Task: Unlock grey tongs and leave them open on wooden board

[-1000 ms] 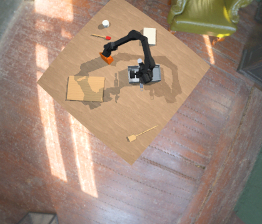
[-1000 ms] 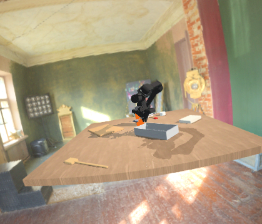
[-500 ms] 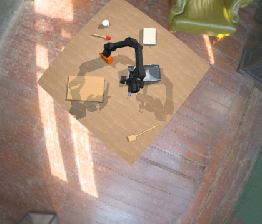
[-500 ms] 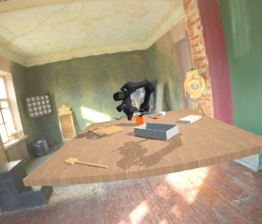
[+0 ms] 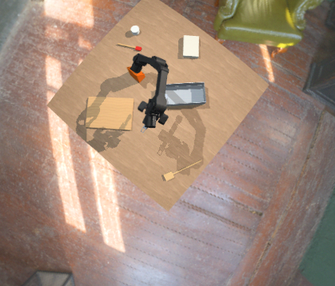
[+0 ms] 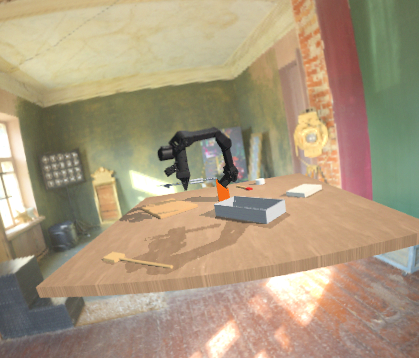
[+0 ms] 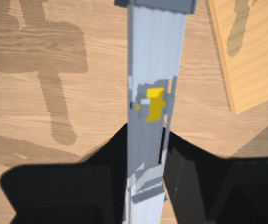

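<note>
The grey tongs (image 5: 144, 129) (image 6: 203, 180) (image 7: 157, 45) are held in the air, roughly level in the exterior view, with their arms close together. Their yellow lock piece (image 7: 156, 104) shows in the wrist view, beyond the fingers. My gripper (image 7: 140, 127) is shut on the tongs' arms. It hangs above the table, between the wooden board (image 5: 110, 113) (image 6: 171, 209) (image 7: 256, 60) and the roasting tin (image 5: 185, 104) (image 6: 246, 212). The tongs touch neither of them. In the top view the arm hides most of the tongs.
A wooden spatula (image 5: 169, 176) (image 6: 114, 257) lies near the front edge. An orange block (image 5: 137, 75) (image 6: 222, 191) stands at the arm's base. A red-headed brush (image 5: 138, 49) (image 6: 248, 188), a white cup (image 5: 135, 29) (image 6: 260, 181) and a cream box (image 5: 191, 46) (image 6: 304, 190) are farther back.
</note>
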